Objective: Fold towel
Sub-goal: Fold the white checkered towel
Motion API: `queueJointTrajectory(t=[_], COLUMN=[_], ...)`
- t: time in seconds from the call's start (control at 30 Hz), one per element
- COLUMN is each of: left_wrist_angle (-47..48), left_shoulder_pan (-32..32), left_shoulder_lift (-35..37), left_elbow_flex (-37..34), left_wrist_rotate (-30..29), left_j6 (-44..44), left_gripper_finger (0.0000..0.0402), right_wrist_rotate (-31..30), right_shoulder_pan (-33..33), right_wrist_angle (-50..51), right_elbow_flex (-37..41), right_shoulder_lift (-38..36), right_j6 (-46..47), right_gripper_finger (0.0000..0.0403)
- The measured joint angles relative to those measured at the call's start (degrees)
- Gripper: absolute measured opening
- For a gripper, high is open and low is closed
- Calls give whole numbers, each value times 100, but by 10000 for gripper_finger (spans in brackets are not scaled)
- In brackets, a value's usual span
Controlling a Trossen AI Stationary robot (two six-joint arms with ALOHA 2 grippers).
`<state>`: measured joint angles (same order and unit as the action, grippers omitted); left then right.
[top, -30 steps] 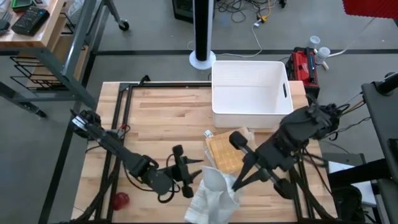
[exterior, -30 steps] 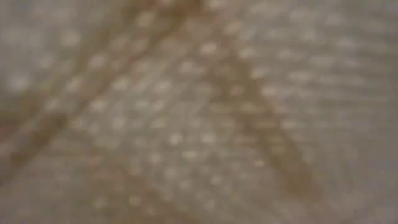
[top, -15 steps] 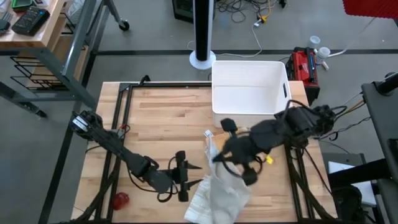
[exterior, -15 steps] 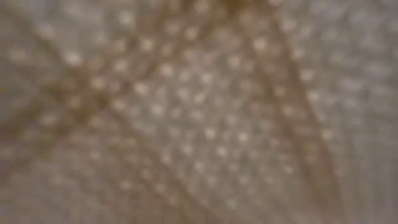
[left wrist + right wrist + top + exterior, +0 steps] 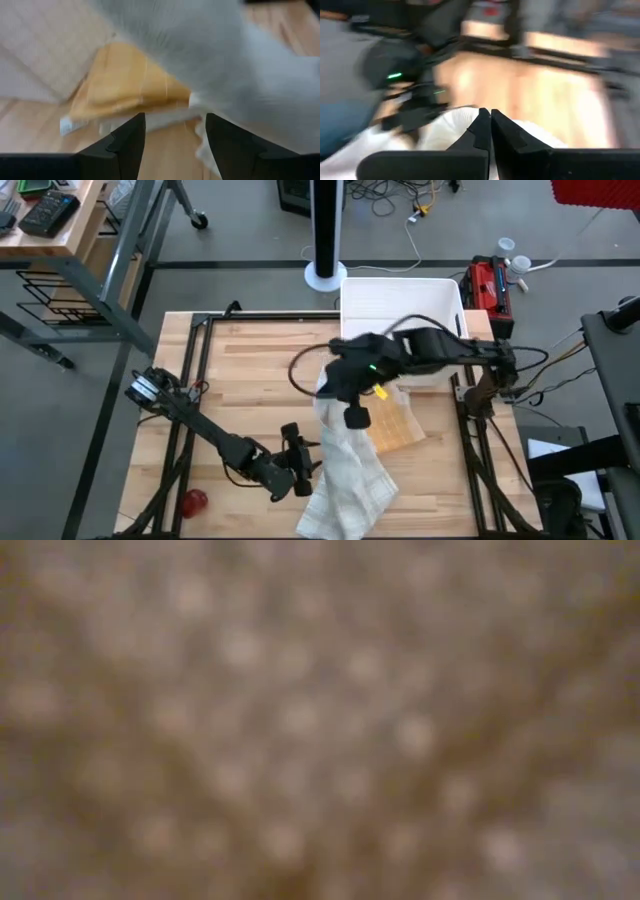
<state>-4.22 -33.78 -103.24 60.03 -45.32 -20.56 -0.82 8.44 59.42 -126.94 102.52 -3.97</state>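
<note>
A pale grey-white woven cloth towel (image 5: pixel 345 480) lies crumpled near the front edge of the light wooden slatted bench (image 5: pixel 250 370), stretching up from a heap to a raised corner. The right gripper (image 5: pixel 335 385), on a dark arm reaching across from the right side, has its jaws pressed together on that corner of the towel and holds it above the middle of the bench, so the cloth hangs in a long strip between the gripper and the heap. In the right wrist view, white cloth shows at the closed fingertips (image 5: pixel 485 125).

The left gripper (image 5: pixel 300 465) hovers just beside the left edge of the heap, its jaws apart and empty; its wrist view shows the two dark fingers (image 5: pixel 127 142) spread, with towel cloth ahead of them.

The step in hand appears to be carrying one corner over to make a fold. The next move probably calls for the left gripper to take or pin the near edge, so the cloth spreads flat rather than dragging.

A mustard-yellow checked cloth (image 5: pixel 392 425) lies partly under the towel and could get caught up. A white rectangular plastic bin (image 5: pixel 400 305) stands behind, close to the right arm. A small red round object (image 5: pixel 194 501) sits at the front left corner. The low view is covered by blurred fabric.
</note>
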Motion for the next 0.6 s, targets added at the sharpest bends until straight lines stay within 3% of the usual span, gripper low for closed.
queueJointTrajectory(t=[0.13, 0.4, 0.53, 0.6], left_wrist_angle=[566, 738, 639, 302], left_shoulder_pan=[-113, -388, -643, -728], left_shoulder_lift=[15, 282, 572, 614], left_elbow_flex=[0, 0, 5, 6], left_wrist_rotate=[-5, -25, -72, -75], left_j6=[-535, -876, -848, -733], left_gripper_finger=[191, 167, 157, 152], right_wrist_rotate=[1865, 3298, 3340, 3053], right_shoulder_pan=[-261, 251, 804, 1096], right_wrist_angle=[-278, -822, -1647, -2154], right_elbow_flex=[750, 2514, 3391, 3755], right_shoulder_lift=[-19, -399, -749, -977], right_j6=[-473, -1750, -1862, -1806], right_gripper_finger=[0, 0, 0, 0])
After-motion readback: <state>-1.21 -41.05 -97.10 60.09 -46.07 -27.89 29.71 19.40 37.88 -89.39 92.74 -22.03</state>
